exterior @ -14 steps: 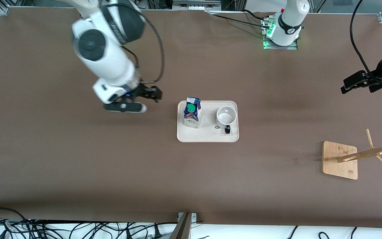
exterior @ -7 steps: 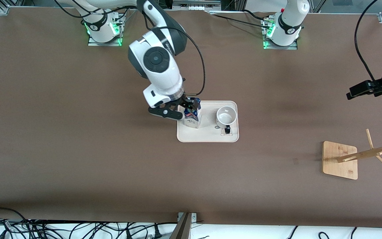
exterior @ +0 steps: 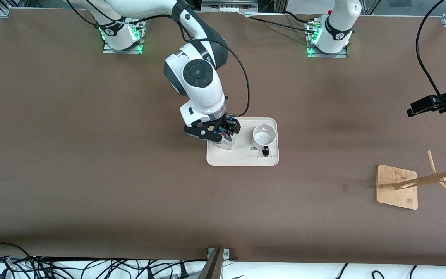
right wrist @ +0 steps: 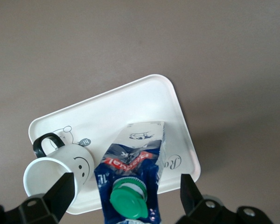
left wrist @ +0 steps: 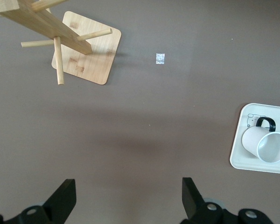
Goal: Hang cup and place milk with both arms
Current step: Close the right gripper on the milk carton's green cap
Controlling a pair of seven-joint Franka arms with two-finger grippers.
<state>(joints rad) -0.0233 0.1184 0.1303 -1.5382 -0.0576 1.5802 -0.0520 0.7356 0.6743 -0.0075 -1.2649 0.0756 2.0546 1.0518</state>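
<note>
Both items sit on your tray (exterior: 242, 161): milk (right wrist: 133, 179) upright at the right arm's end, cup (exterior: 264, 136) beside it. Right gripper (right wrist: 126, 193) is over the milk, fingers apart either side, not touching. Left gripper (left wrist: 128, 198) waits, spread wide above bare table near the rack (exterior: 397, 186).

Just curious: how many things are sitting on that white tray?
2: the milk carton under the right tool, and the smiley mug beside it, toward the left arm's end of the tray.
</note>
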